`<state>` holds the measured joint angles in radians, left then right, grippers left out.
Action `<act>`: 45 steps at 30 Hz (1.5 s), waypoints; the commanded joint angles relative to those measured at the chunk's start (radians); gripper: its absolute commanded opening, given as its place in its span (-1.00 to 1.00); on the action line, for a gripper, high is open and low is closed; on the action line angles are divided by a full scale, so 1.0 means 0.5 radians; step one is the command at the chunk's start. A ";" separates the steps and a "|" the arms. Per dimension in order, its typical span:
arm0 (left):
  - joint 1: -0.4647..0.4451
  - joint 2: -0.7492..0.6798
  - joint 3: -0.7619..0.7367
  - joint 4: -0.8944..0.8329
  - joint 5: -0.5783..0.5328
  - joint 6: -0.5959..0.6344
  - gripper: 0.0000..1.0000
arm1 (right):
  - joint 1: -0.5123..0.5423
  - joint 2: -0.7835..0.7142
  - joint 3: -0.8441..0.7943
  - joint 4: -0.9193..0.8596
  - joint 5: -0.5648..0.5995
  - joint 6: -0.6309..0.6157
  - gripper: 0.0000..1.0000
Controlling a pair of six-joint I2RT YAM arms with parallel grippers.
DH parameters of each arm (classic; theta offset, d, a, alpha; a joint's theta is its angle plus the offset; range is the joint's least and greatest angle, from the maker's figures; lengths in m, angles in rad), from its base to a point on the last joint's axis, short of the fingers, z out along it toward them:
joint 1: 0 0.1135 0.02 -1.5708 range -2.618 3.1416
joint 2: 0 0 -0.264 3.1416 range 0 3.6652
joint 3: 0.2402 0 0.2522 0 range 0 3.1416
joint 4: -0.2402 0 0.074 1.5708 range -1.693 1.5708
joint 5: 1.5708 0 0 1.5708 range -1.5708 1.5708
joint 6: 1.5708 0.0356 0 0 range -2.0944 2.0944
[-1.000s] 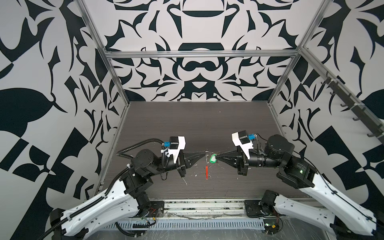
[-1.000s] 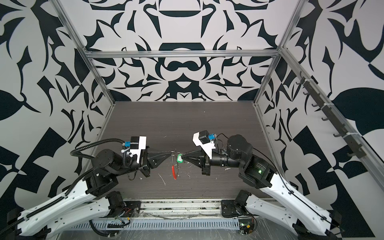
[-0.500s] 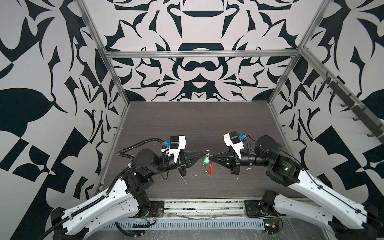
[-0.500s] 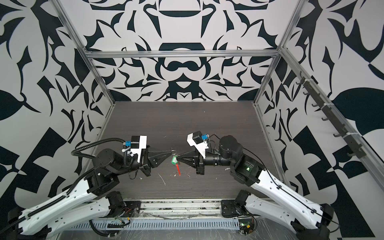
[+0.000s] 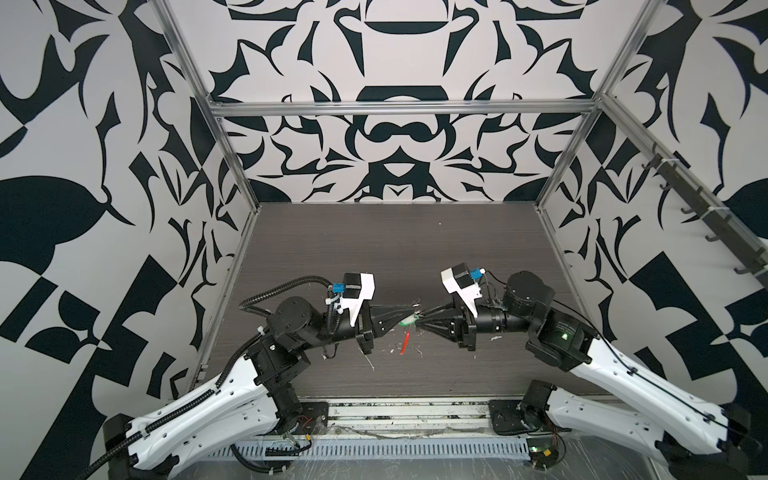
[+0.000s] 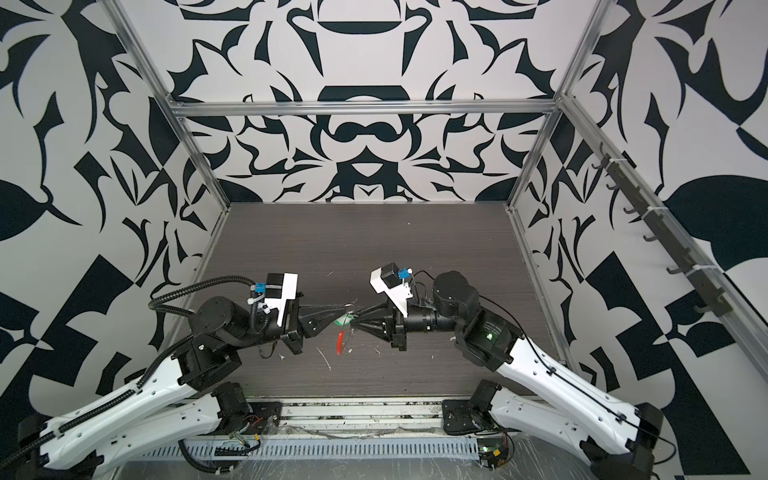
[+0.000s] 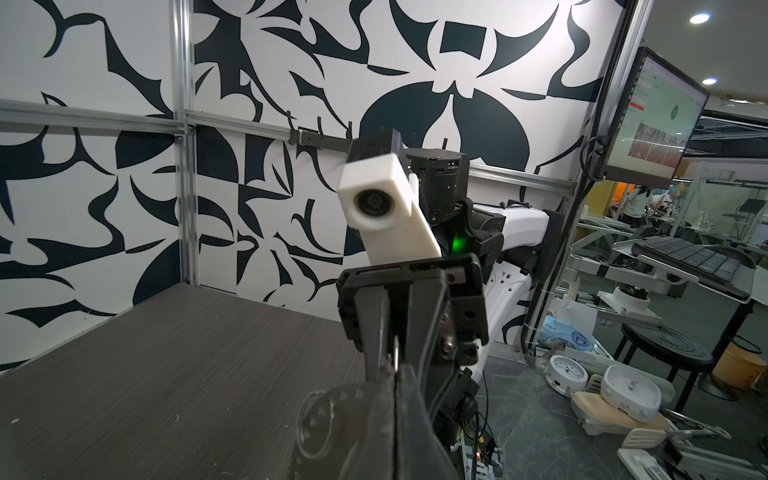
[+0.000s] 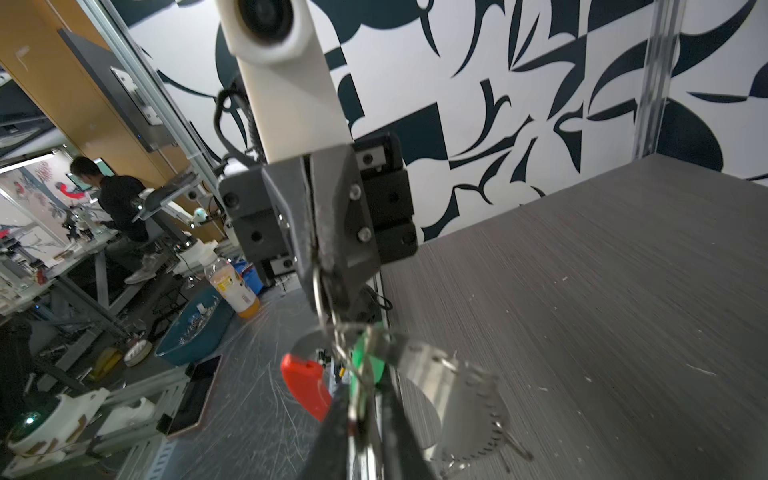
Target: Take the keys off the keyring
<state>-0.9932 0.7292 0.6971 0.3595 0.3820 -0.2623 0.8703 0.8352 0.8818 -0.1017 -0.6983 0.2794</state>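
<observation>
The left arm (image 5: 232,386) and right arm (image 5: 615,374) rise from their bases with elbows bent, wrists nearly level and aimed at each other, so the left gripper (image 5: 412,310) (jaws pinched fully together) and the right gripper (image 5: 422,322) meet almost tip to tip, the right's jaws slightly parted.
</observation>
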 commanded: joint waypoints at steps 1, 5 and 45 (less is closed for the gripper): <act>0.003 -0.065 -0.006 0.130 0.018 -0.007 -1.00 | 0.007 -0.092 0.104 -0.143 0.005 -0.049 -0.30; 0.004 -0.074 -0.015 0.103 0.007 -0.004 -1.00 | 0.007 -0.199 0.123 -0.132 0.064 -0.027 -0.12; 0.002 -0.092 -0.047 0.131 0.039 -0.017 -1.00 | 0.007 -0.048 0.099 0.639 0.065 0.267 -0.14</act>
<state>-0.9932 0.6983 0.6872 0.3851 0.4068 -0.2626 0.8703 0.8001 0.9100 0.1413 -0.6212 0.3904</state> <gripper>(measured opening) 0.046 0.434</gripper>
